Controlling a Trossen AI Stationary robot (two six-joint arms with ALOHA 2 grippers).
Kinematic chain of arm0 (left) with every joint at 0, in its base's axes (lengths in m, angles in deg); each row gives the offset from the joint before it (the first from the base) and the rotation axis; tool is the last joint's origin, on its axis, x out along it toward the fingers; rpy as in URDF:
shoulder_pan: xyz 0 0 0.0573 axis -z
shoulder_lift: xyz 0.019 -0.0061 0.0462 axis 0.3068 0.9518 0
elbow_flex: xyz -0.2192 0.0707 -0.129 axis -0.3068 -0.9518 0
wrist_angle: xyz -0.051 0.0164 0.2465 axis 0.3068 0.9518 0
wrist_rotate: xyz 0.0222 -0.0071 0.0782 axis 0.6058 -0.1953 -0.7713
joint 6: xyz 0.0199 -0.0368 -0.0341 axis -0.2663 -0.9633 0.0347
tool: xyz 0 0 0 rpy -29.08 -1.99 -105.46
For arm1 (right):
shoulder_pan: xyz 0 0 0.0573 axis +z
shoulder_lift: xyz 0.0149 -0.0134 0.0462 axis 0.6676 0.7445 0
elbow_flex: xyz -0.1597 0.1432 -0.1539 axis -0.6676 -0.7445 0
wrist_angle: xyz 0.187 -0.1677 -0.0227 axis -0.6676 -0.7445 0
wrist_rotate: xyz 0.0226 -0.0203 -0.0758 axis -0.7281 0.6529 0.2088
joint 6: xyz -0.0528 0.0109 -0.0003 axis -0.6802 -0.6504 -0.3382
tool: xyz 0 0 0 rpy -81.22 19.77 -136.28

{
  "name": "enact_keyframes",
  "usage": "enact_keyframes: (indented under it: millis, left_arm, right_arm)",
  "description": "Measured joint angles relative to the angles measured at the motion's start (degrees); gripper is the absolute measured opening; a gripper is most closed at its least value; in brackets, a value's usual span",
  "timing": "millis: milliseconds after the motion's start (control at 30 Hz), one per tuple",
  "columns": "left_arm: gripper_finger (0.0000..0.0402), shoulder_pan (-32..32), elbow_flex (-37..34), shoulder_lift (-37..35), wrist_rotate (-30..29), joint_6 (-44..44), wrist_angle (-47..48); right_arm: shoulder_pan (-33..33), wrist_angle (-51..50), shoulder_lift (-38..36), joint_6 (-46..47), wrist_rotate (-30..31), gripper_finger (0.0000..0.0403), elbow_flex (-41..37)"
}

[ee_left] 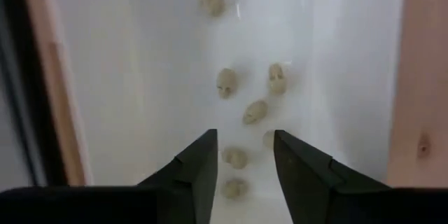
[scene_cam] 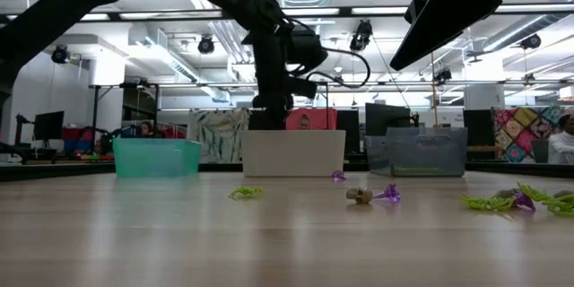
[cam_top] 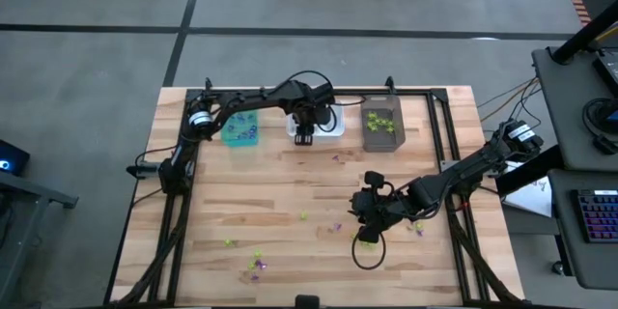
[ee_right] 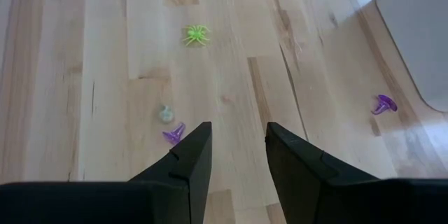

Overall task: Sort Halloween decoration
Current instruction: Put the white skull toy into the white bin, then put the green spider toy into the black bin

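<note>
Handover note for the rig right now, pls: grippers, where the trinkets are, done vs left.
Left gripper: open, empty, over the white bin, which holds pale skulls.
Right gripper: open, empty, above the table near a purple trinket and a pale one.
Done: some pieces in the teal bin and brown bin.
Left: green spider and other loose trinkets on the table.

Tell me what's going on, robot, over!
Left claw open above white rectangular bin, small pale skull trinkets inside. Right claw open, empty, over wooden table near tiny purple plastic trinket. Nothing in the way.
</note>
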Motion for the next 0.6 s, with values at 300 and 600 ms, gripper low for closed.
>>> enact_keyframes:
  millis: [300,600]
  left_arm:
    - [0.0129,-0.2,11.6,-0.7,15.6,-6.1,6.8]
    - [0.0109,2.4,15.8,-4.9,20.3,-14.3,7.7]
  right_arm:
    - [0.0,-0.1,0.0,7.3,-0.3,0.0127,0.0]
    - [0.0,-0.7,0.0,21.9,-10.6,0.0128,0.0]
